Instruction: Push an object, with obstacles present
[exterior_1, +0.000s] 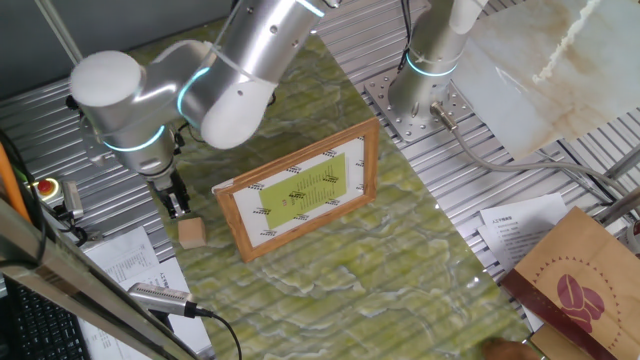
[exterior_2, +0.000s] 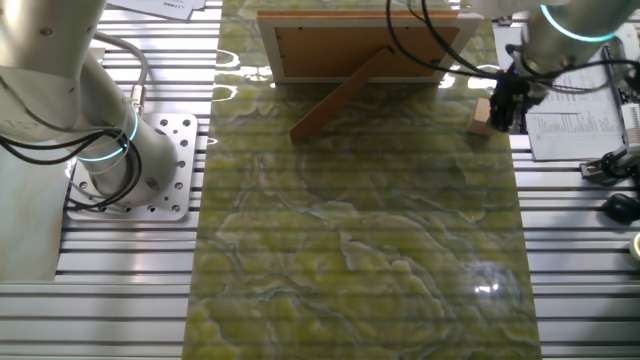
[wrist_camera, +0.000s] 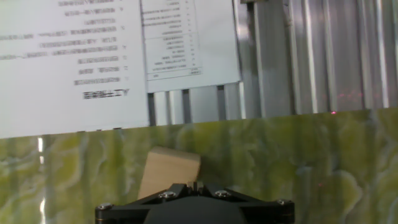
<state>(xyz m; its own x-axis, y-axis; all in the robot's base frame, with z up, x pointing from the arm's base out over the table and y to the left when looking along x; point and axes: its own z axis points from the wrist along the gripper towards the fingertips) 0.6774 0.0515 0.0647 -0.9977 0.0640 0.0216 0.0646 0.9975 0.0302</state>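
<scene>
Right, cube: the cube (exterior_1: 192, 233) sits just ahead of my fingers (exterior_1: 178, 205), beside them on the counter (exterior_1: 330, 270).
Frame: the frame (exterior_1: 300, 188) stands off to the cube's side.
Fingers: empty; how far open I cannot tell.

A green marbled mat (exterior_1: 330, 270) covers the slatted metal counter (exterior_1: 520, 170); printed sheets (exterior_1: 130, 262) lie at one edge, a coffee-bean paper bag (exterior_1: 580, 285) at another.

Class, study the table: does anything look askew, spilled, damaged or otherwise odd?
Nothing stands out. The frame stands propped on its back strut, the cube sits flat on the mat beside the gripper, and nothing is spilled.
</scene>
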